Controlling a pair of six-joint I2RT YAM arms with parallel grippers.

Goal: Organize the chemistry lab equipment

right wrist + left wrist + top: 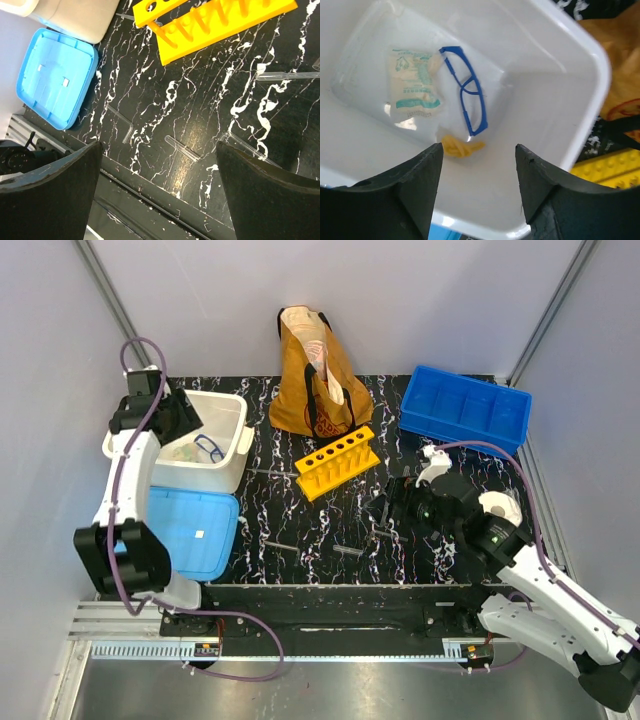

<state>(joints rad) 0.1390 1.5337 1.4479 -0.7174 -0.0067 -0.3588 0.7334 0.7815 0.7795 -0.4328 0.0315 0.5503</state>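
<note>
My left gripper (479, 150) hangs released above the white bin (570, 125) with blue glasses (465, 92) inside; my right gripper (159, 147) gapes empty over clear tubes (181, 149) on the bench (200, 90).

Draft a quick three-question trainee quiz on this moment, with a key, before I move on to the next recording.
1. Count: how many holes run along the top of the yellow rack?
2. True or false: the blue glasses lie inside the white bin.
3. Pick one. The left pincer hangs open and empty over: A the yellow rack, B the white bin, C the tote bag.

Key: 1. six; 2. true; 3. B
</note>
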